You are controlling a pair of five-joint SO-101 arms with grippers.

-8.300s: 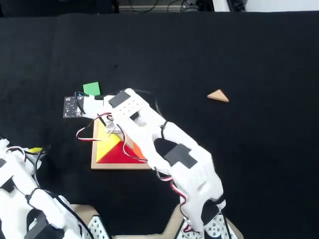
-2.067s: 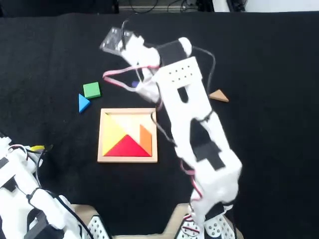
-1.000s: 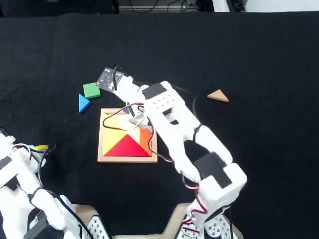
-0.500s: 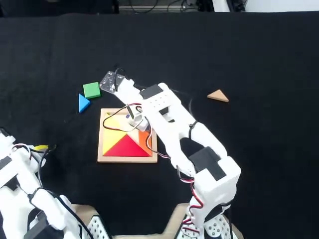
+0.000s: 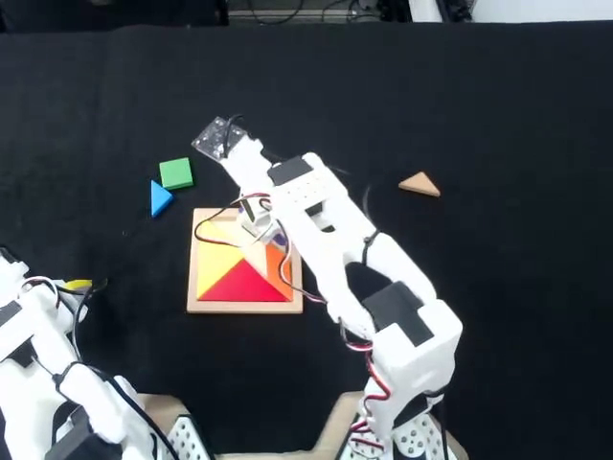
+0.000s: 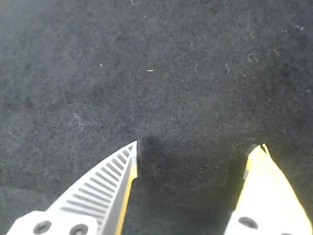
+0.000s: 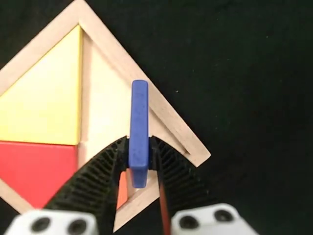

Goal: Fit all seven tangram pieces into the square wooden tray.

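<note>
My left pincer [image 6: 195, 152] gapes empty over bare counter [image 6: 146, 58]. My right pincer [image 7: 139, 143], clamped on the blue piece [image 7: 139, 122] held edge-up, has swung back from far out and now hangs above the open corner of the tray [image 7: 172, 128]. Seating it looks next.

"What carries everything here?"

"A table [image 5: 498, 105], black all over its top."

"And what lies directly on it?"

"4 things. The square wooden tray [image 5: 239, 307] sits toward the left of the high view. A green square [image 5: 176, 172] and a blue triangle [image 5: 160, 197] lie just beside each other, near the tray's far left corner but apart from it. A tan triangle [image 5: 419, 184] lies alone, well apart on the right."
</note>
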